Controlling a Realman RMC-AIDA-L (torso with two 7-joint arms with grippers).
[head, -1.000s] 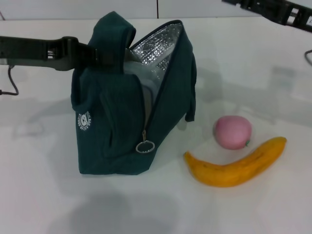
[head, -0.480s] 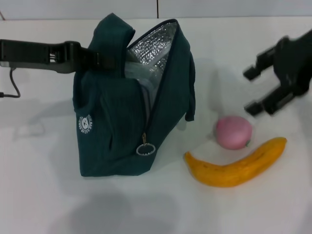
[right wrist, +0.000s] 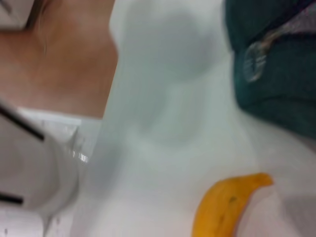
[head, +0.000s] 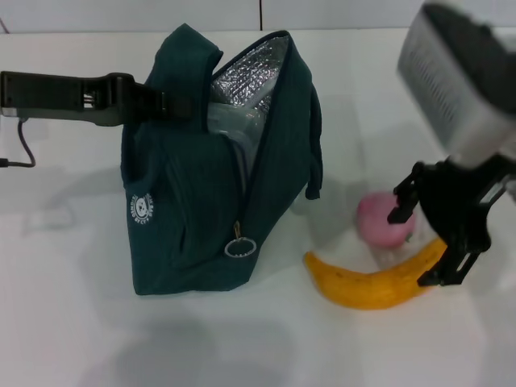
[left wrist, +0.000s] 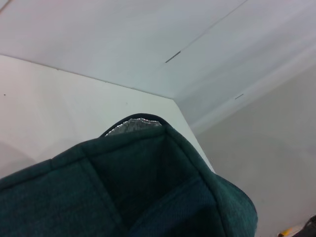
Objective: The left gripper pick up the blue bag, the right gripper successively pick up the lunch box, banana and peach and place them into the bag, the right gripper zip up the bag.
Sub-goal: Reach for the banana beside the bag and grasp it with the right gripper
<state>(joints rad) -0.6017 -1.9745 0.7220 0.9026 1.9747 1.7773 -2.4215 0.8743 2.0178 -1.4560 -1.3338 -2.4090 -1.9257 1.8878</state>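
from the head, the left gripper [head: 173,103] reaches in flat from the left and pinches a padded handle of the blue bag [head: 218,185], which stands open, shiny foil inside. the right gripper [head: 419,246] hangs with fingers spread over the curved banana [head: 367,282], by the round pink peach [head: 379,222].

left wrist: soft green bag cloth [left wrist: 123,192] up close.

right wrist: the smooth banana [right wrist: 222,207] lies on the white table [right wrist: 163,148] near the bag's ring pull [right wrist: 253,64].
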